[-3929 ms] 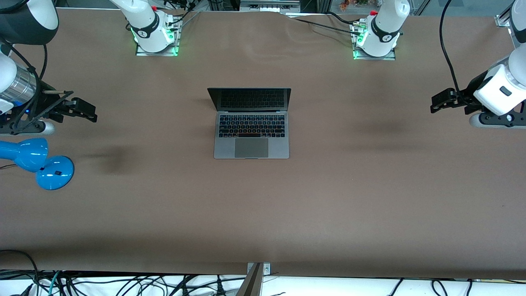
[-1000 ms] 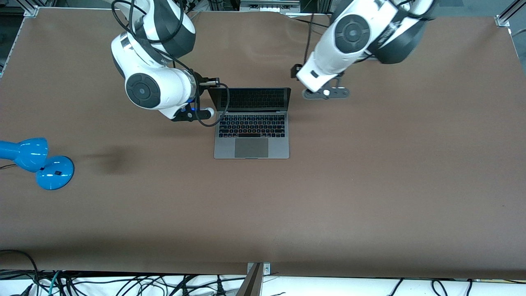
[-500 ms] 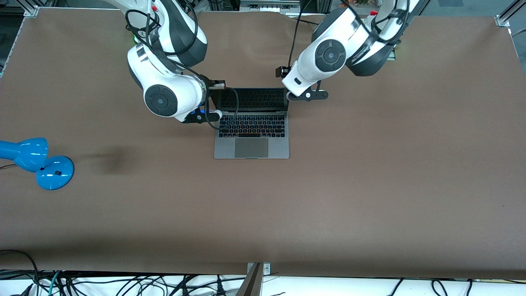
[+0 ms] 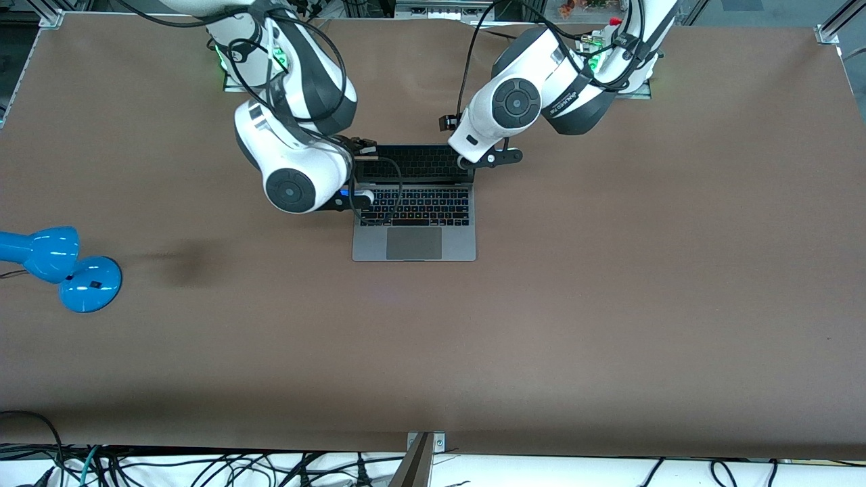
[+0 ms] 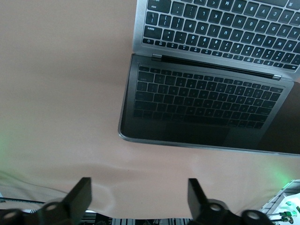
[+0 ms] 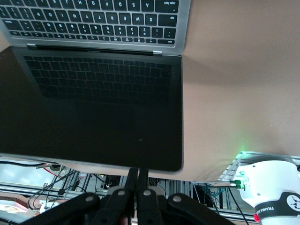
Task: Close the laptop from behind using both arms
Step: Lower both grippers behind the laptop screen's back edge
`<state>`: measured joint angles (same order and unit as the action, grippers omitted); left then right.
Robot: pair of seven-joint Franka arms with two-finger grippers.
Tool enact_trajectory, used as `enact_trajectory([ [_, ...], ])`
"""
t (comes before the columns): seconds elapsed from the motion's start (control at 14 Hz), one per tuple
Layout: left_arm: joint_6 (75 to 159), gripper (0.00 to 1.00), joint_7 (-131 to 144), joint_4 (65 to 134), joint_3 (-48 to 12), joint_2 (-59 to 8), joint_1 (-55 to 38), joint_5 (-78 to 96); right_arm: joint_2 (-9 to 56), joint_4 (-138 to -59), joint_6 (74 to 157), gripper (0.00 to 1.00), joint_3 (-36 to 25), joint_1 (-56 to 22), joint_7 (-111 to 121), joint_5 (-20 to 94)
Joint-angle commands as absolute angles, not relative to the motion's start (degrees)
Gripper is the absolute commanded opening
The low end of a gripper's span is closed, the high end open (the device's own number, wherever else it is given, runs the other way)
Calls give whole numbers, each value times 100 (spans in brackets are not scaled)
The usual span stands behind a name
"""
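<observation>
The grey laptop (image 4: 414,238) lies open in the middle of the table, its dark screen upright and facing the front camera. My right gripper (image 4: 360,144) hovers at the lid's top corner toward the right arm's end. In the right wrist view its fingers (image 6: 137,180) are shut together with nothing between them, right at the top edge of the lid (image 6: 93,108). My left gripper (image 4: 446,123) is over the table by the lid's other top corner. It stands open (image 5: 139,194) and empty, a little apart from the lid's top edge (image 5: 206,105).
A blue desk lamp (image 4: 61,267) lies at the right arm's end of the table, nearer the front camera than the laptop. The brown table cover (image 4: 609,304) runs out to both ends. Cables hang along the front edge (image 4: 203,467).
Both arms have swung in from the table's ends and now bring their hands to the top corners of the laptop's lid. The laptop has not moved.
</observation>
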<state>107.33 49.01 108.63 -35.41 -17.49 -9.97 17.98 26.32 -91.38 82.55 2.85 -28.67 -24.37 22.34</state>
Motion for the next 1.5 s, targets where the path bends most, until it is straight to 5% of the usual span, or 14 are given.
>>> enact_trajectory([
  [0.0,10801,23,4992,10714,-3525,-1793,-1046,1863,2698,-9044,8156,6,255,-2918,-2408,2338],
  [0.14,10950,0,4992,10696,-3524,-1828,-1090,1776,2725,-9018,8182,6,255,-2909,-2417,2329],
  [1.43,11188,0,4983,9880,-3375,-2803,-1037,993,2874,-8429,8087,6,202,-2830,-2268,2320],
])
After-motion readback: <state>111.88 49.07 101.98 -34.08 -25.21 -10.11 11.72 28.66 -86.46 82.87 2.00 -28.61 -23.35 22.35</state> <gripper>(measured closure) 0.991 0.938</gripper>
